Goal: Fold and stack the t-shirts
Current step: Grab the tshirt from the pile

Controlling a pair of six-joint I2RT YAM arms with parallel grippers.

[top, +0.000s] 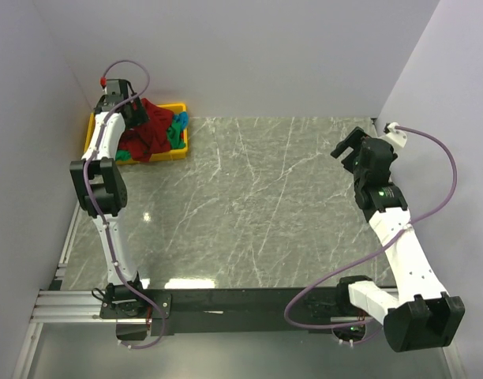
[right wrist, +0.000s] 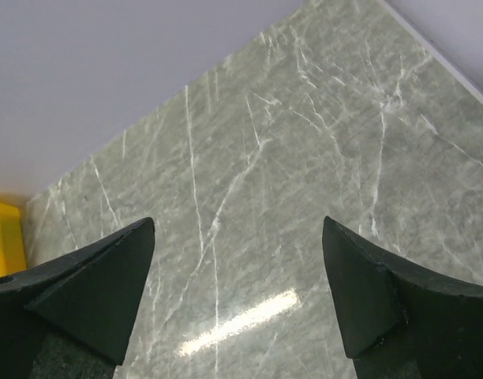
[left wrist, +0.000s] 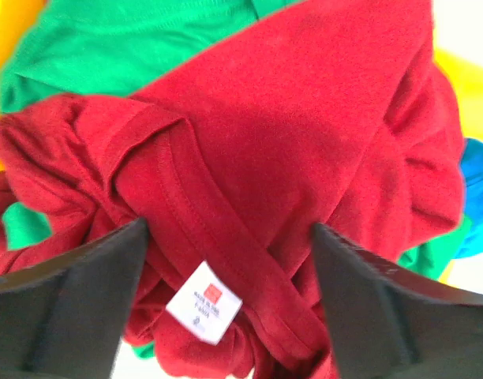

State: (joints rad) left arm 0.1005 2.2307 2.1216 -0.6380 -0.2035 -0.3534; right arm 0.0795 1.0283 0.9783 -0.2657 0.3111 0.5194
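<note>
At the far left corner of the table (top: 265, 205), the yellow tray (top: 181, 150) is holding the t-shirts (top: 151, 134) in a crumpled heap, no long axis showing; the deep red shirt (left wrist: 305, 142) is lying over a green shirt (left wrist: 131, 47) and a blue shirt (left wrist: 478, 181), its collar band running diagonally; the left gripper (left wrist: 228, 237) is hovering there, jaws wide apart, straddling the white neck label (left wrist: 204, 302), which is showing a red square and print too small to read; the right gripper (right wrist: 237, 229) is hanging wide apart over the table's right side.
</note>
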